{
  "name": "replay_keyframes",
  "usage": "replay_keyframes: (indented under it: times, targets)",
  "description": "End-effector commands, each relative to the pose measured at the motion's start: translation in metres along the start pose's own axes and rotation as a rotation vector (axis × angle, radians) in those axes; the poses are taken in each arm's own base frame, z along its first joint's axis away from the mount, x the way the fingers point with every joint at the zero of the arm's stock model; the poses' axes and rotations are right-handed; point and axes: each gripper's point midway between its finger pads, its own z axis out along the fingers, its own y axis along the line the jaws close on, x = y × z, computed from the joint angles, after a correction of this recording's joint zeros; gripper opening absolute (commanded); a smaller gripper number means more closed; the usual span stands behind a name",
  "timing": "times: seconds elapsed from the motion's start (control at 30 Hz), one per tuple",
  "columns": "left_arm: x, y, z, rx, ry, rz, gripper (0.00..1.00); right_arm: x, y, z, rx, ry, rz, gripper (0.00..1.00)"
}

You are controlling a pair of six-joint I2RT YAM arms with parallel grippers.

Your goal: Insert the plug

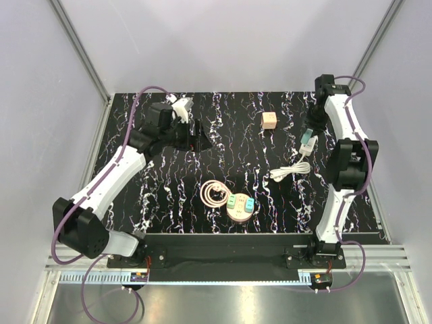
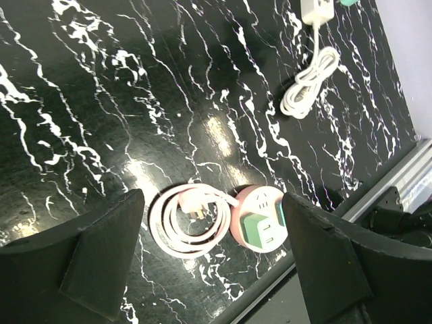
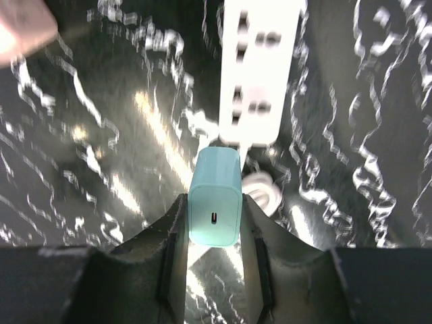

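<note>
The right gripper (image 3: 214, 210) is closed on a light teal charger plug (image 3: 214, 181). Its two fingers press the plug's left and right sides, and the face with the small port is turned to the wrist camera. The plug is above the far end of a white power strip (image 3: 260, 64), opposite where the strip's white cable (image 1: 290, 170) comes out. The prongs are hidden behind the plug's body, so I cannot tell if they touch the strip or are in a socket. Two groups of socket holes on the strip are uncovered. In the top view the strip lies on the right side of the black marbled table (image 1: 169, 177), and its cable is coiled just in front of it.

The left gripper (image 1: 194, 136) is over the far left part of the table. Its fingers (image 2: 101, 260) are spread wide and nothing is between them.

Near the front middle of the table stands a round pink socket base (image 1: 239, 206). Two adapters are plugged into its top side by side, a green one (image 1: 231, 201) on the left and a teal one (image 1: 248, 204) on the right. The base's pink cable (image 1: 214, 194) lies in a flat coil touching its left side. A small pink cube (image 1: 270, 120) sits alone toward the back, well apart from the base.
</note>
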Motion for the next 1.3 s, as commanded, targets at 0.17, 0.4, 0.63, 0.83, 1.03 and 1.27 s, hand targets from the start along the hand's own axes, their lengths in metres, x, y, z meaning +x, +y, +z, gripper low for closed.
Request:
replay_keyframes:
  times: [0.17, 0.4, 0.63, 0.83, 1.03, 1.27]
  targets:
    - [-0.013, -0.007, -0.004, 0.047, -0.049, 0.011, 0.88, -0.042, -0.011, 0.007, 0.026, 0.013, -0.024, 0.0]
    - [-0.01, -0.003, 0.001, 0.037, -0.038, 0.006, 0.88, -0.062, -0.009, 0.016, -0.005, -0.001, -0.029, 0.0]
    - [-0.008, 0.001, 0.005, 0.03, -0.026, 0.0, 0.88, -0.06, -0.013, 0.034, 0.0, 0.028, -0.023, 0.0]
    - [-0.007, 0.003, 0.006, 0.023, -0.024, -0.002, 0.88, -0.064, -0.015, 0.046, -0.008, 0.029, -0.014, 0.0]
    - [-0.008, 0.003, 0.005, 0.028, -0.026, -0.004, 0.88, -0.066, -0.021, 0.054, 0.002, 0.033, -0.001, 0.0]
    - [-0.009, 0.004, 0.003, 0.03, -0.029, -0.009, 0.88, -0.066, -0.018, 0.062, -0.013, 0.038, -0.001, 0.0]
